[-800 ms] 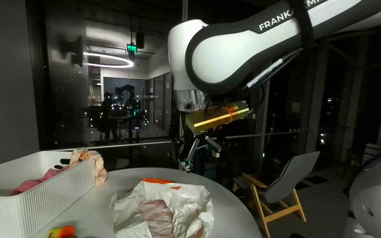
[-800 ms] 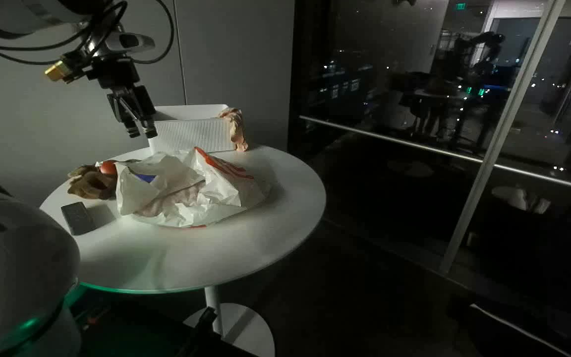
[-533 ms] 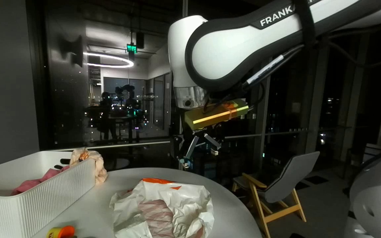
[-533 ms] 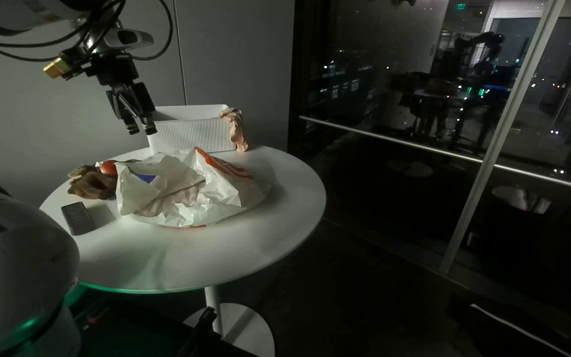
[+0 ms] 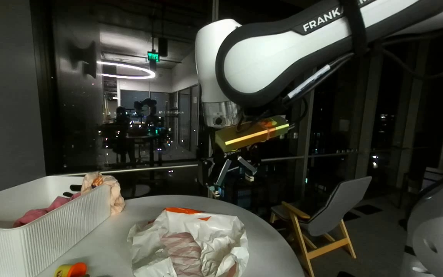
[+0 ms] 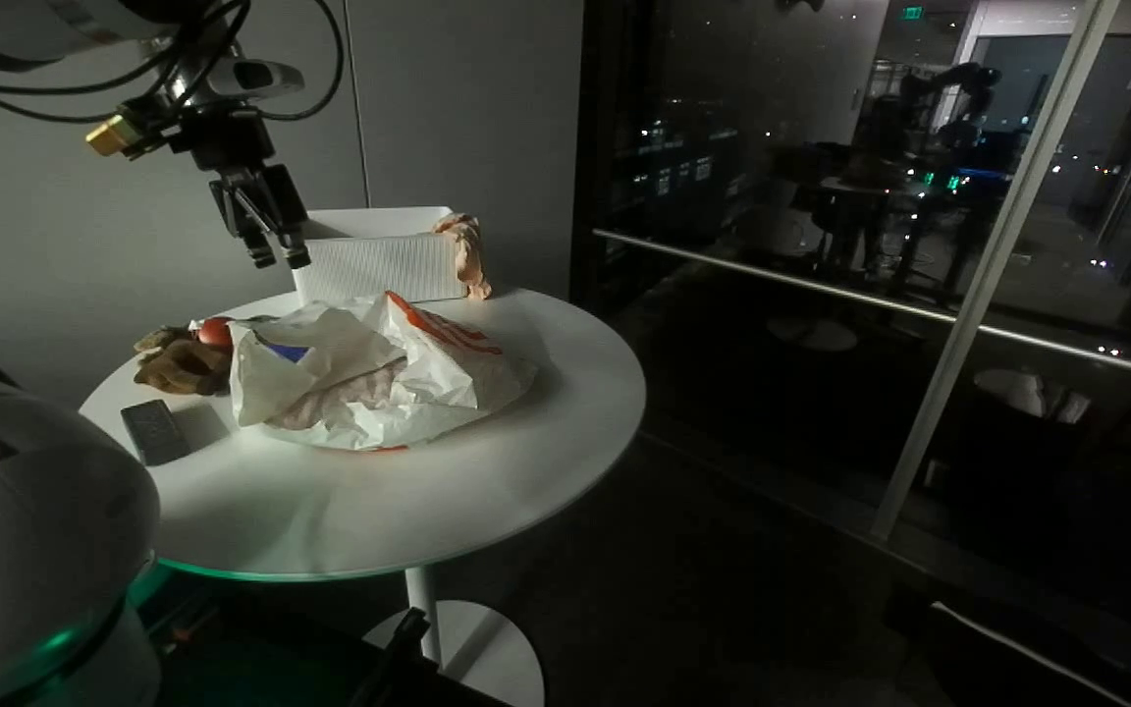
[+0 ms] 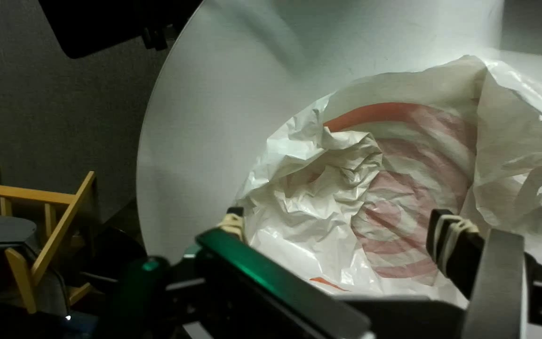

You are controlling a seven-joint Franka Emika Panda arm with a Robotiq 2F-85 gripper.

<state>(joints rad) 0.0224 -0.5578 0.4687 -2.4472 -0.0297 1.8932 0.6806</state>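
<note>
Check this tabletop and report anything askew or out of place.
A crumpled peach-coloured bundle hangs over the rim of the white ribbed rectangular basket, partly outside it. A small yellow tub with an orange lid lies on its side rather than upright. The crumpled white plastic bag with orange print lies slumped; no spill shows.

I see a grey chair (image 5: pixel 335 209) near the counter (image 5: pixel 265 246), a glowing ring lamp (image 5: pixel 129 65), a green sign (image 5: pixel 153 56)
</note>
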